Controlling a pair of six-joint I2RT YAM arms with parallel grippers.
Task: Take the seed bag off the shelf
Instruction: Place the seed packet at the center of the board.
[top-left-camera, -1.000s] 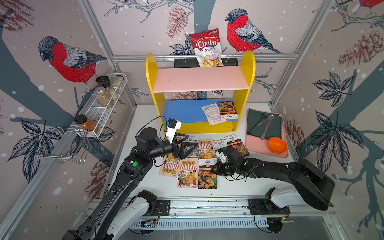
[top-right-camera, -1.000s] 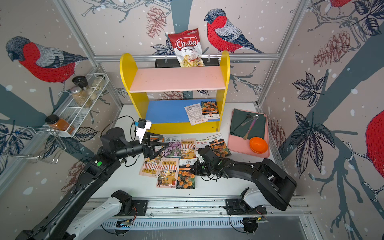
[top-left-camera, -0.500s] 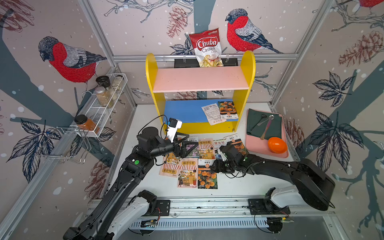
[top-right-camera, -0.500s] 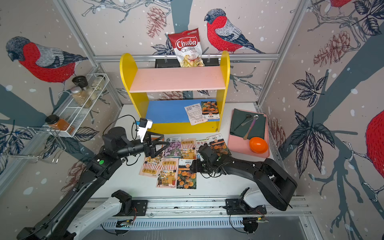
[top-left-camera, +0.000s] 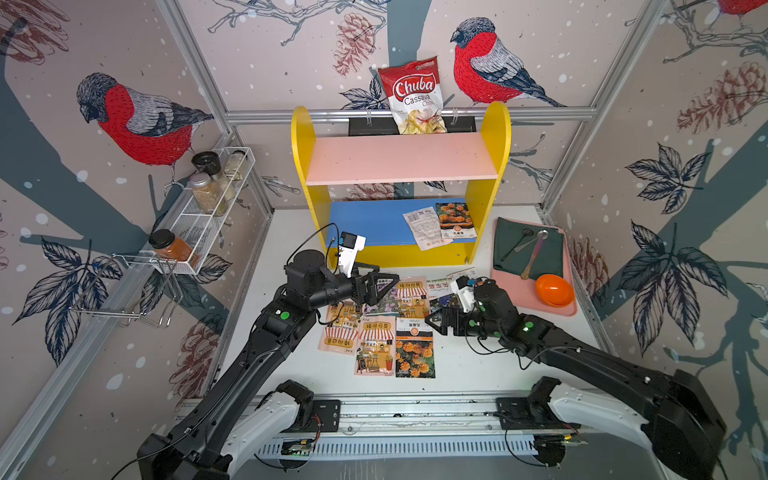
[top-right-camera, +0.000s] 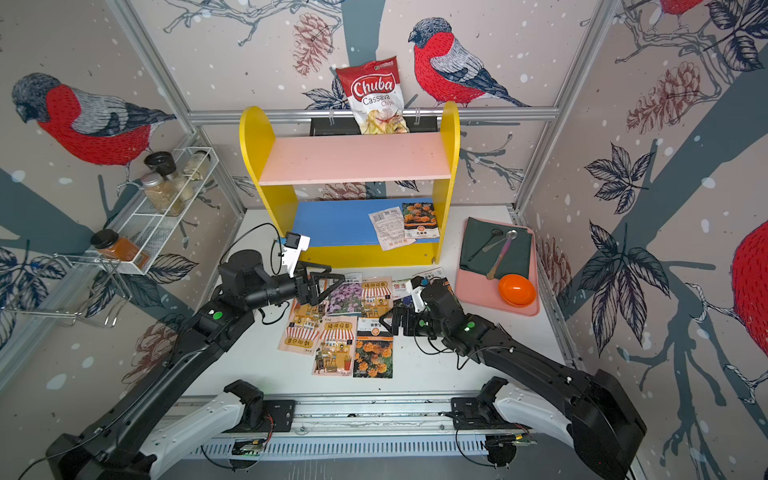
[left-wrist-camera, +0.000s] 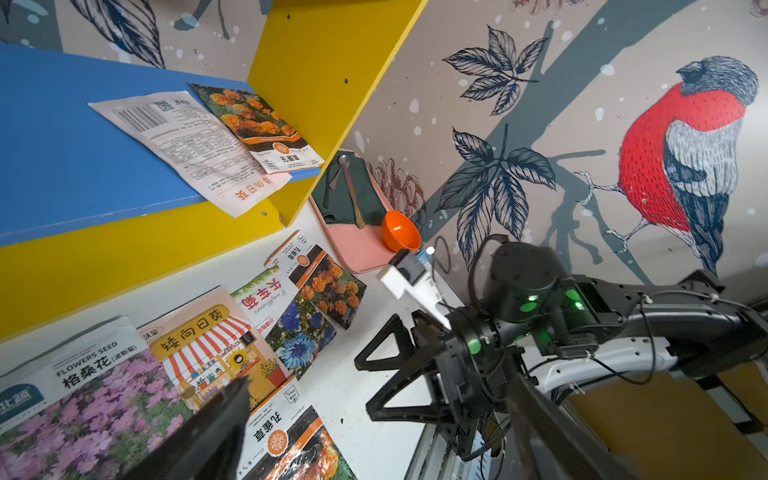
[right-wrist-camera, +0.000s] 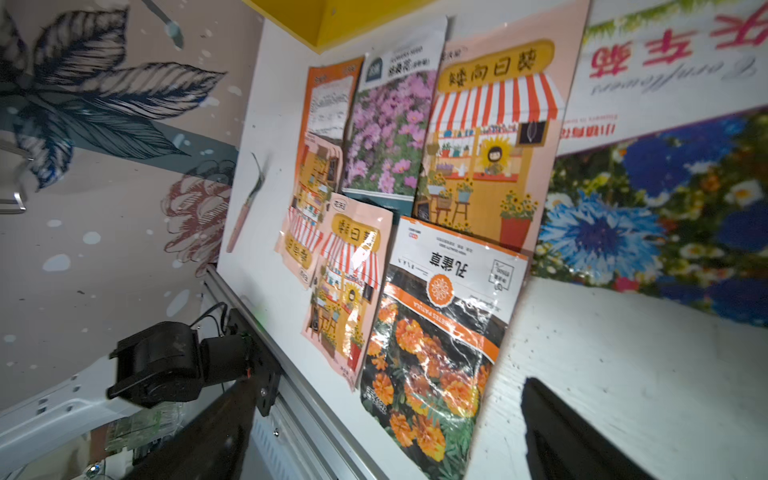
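At centre right in both top views, the right claw (top-left-camera: 434, 322) is covering the lower part of the blue-flower packet (top-left-camera: 438, 286). At upper centre, the pink upper board (top-left-camera: 401, 160) of the shelf (top-left-camera: 301, 166) is hiding the bottom edge of the chips bag (top-left-camera: 415, 95). On the blue board (top-left-camera: 365, 224), the white seed bag (top-left-camera: 422, 228) and the marigold seed bag (top-left-camera: 455, 218) are overlapping, and their print is coming out too small to read. In the right wrist view, the claw's fingers (right-wrist-camera: 582, 440) are showing as dark blurs, and the frame edge is cutting them off.
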